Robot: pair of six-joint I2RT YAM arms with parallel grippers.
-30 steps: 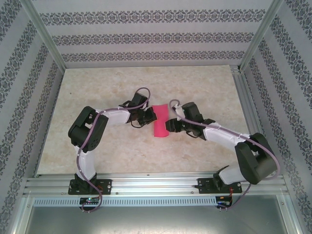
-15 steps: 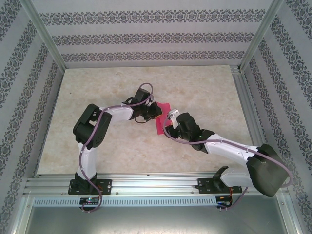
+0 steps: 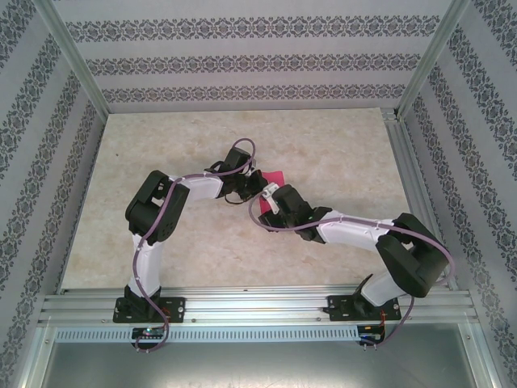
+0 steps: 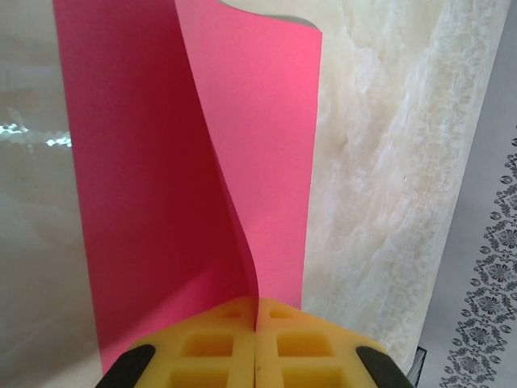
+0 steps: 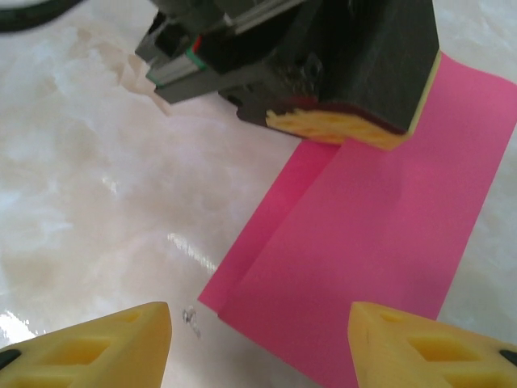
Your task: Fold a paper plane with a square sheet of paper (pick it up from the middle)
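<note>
The pink sheet of paper [image 5: 380,234] lies folded over on the table as a doubled strip, its lower layer peeking out along one long edge. My left gripper [image 4: 257,303] is shut on the sheet [image 4: 161,186], its yellow pads pinching an edge of the upper layer, which curls upward. From the right wrist, the left gripper [image 5: 355,133] sits at the strip's far end. My right gripper [image 5: 258,315] is open just above the near corner, holding nothing. From above, both grippers meet mid-table: left [image 3: 257,184], right [image 3: 271,202], with a bit of the sheet [image 3: 275,178] beside them.
The marbled tabletop [image 3: 178,145] has free room to the left, right and back. Patterned walls [image 3: 242,56] enclose three sides. Aluminium posts and a rail [image 3: 258,305] along the near edge carry the arm bases.
My right arm has swung left over the sheet and its jaws have spread wider. The left gripper shifted slightly back and right, still gripping the sheet, which is now mostly covered from above.
</note>
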